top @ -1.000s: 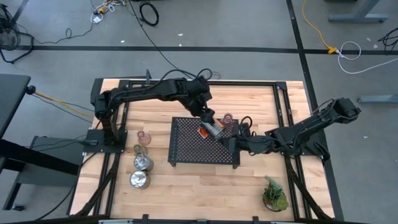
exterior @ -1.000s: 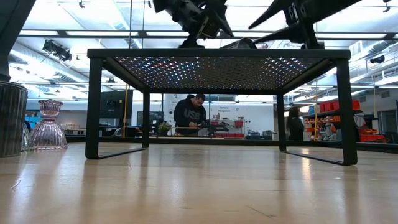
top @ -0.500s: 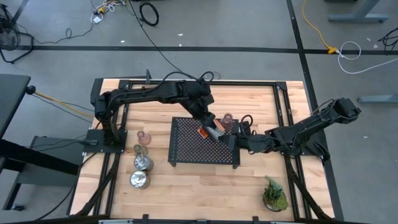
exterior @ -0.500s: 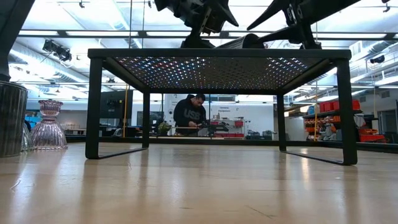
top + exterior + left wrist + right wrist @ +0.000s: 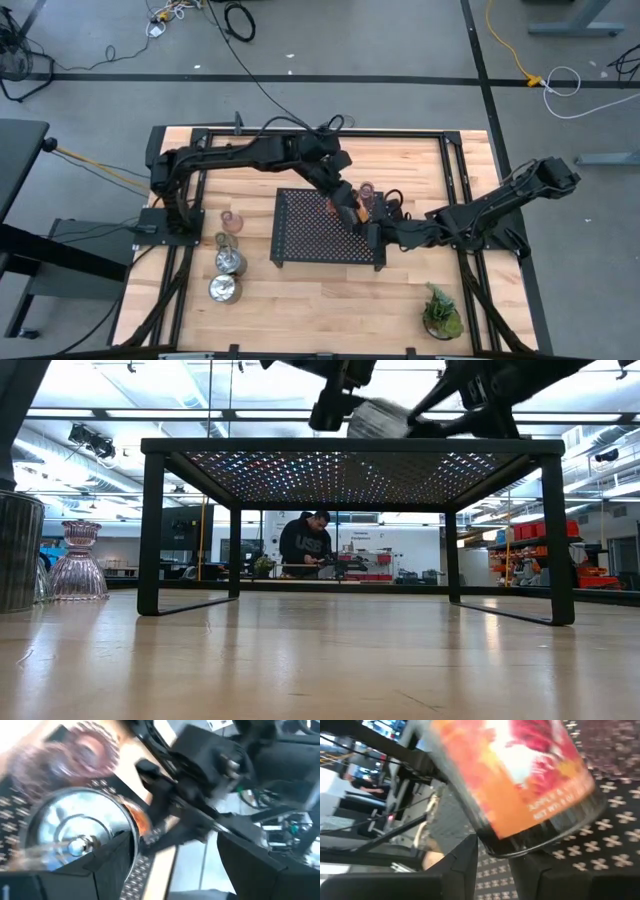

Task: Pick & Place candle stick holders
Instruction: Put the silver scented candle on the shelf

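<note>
My left gripper (image 5: 347, 212) is open over the black perforated tray (image 5: 300, 240), right at a shiny silver holder (image 5: 75, 832). That holder is tilted just above the tray top in the low view (image 5: 380, 418). A reddish cup with an orange label (image 5: 515, 775) is tilted above the tray between my grippers. A pink glass cup (image 5: 367, 190) is at the tray's far right corner. My right gripper (image 5: 368, 232) is at the tray's right edge, its fingers a little apart, just short of the reddish cup's dark base (image 5: 535, 840). My left gripper has the silver holder's rim (image 5: 127, 827) against the inner side of one finger (image 5: 85, 870). The other finger (image 5: 260, 865) stands well apart from it. The fingers slant down from the far left. The holder is tilted, and I cannot tell what bears it.
On the table left of the tray stand a pink ribbed glass cup (image 5: 232, 221) and two silver holders (image 5: 230, 262) (image 5: 224, 290). A small green potted plant (image 5: 440, 312) stands near the right front. A person stands in the room far behind the table.
My left gripper has gone toward the table's right and near edges, and now covers the silver holder from above. The silver holder lay low on the tray top and has now tipped and risen a little. My right arm has kept still.
</note>
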